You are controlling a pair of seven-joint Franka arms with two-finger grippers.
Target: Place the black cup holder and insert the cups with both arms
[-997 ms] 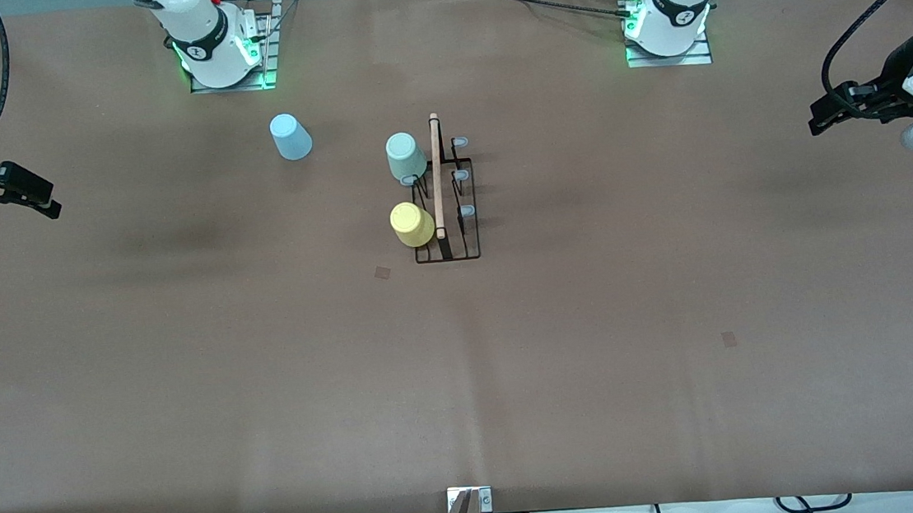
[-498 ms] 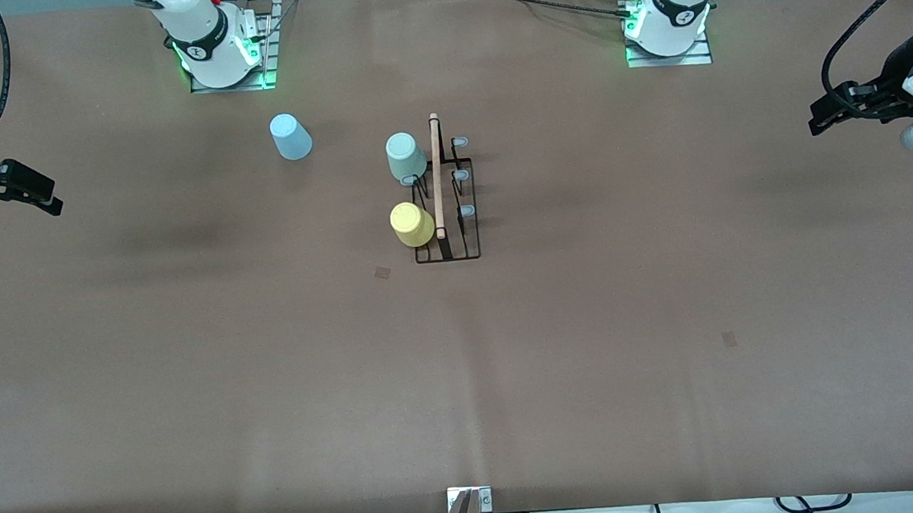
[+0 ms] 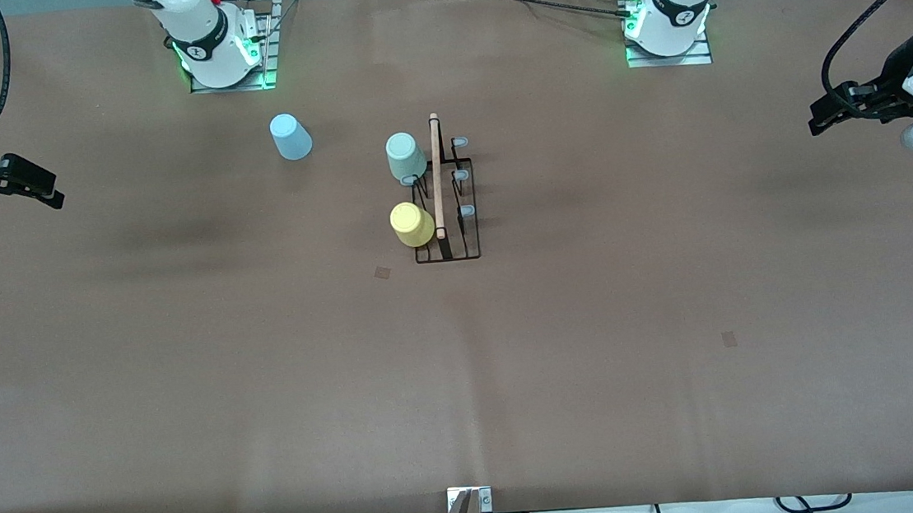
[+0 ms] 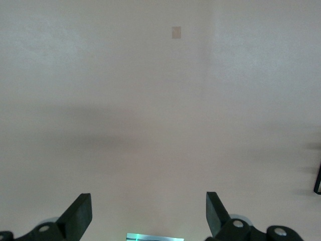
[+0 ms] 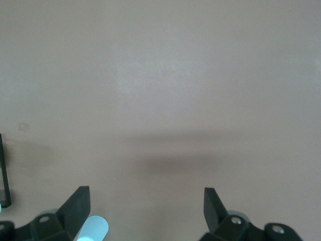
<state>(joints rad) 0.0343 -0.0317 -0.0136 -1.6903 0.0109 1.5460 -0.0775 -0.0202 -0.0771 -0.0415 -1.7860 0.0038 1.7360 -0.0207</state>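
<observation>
- black cup holder (image 3: pixel 444 208) stands on the bench (image 3: pixel 466 371) mid-way between the two arm ends, wooden rod handle (image 3: pixel 438 174) running along its length toward the front camera
- pale green cup (image 3: pixel 406 157) upside down on the holder, on the side toward the right arm's end, at the holder's end farther from the front camera
- yellow cup (image 3: pixel 412 224) upside down on the same side of the holder, nearer the front camera than the green one
- grey-tipped pegs (image 3: pixel 462 175) on the side toward the left arm's end are bare
- light blue cup (image 3: pixel 291 136) on the bench, apart from the holder, toward the right arm's end, near the right arm's base; also shows at the edge of the right wrist view (image 5: pixel 93 228)
- right gripper (image 3: pixel 33 188) up over the right arm's end of the bench, well apart from all cups; fingers (image 5: pixel 75 205) spread apart, nothing between them
- left gripper (image 3: pixel 828 112) over the left arm's end of the bench, waiting; fingers (image 4: pixel 79 216) spread apart, holding nothing, plain bench under it
</observation>
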